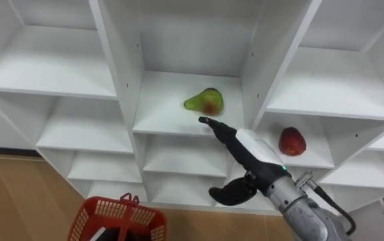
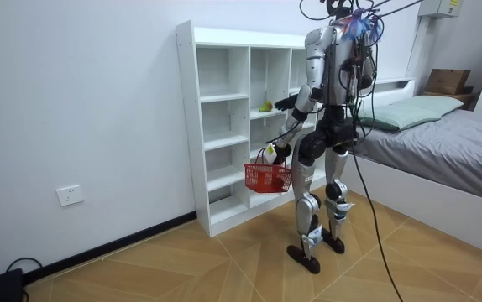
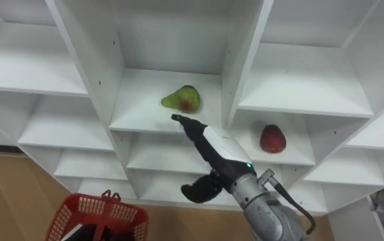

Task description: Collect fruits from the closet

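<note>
Home bedroom: bed [image 2: 451, 151] w/ pillow [image 2: 409, 111], white closet shelves [image 2: 189, 126] & wood floor [image 2: 182, 268]

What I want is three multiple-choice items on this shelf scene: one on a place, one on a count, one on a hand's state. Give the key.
1. Where does the pear lie? A on the floor B on the bed C on a middle-column shelf
2. How many fruits lie on the shelves? A one B two C four
3. The right hand is: A open, stretched toward the pear B a fist C curled round a fruit
Key: 1 C, it lies on the white shelf; 2 B, pear plus red apple; 3 A, straight fingers, holding nothing.
</note>
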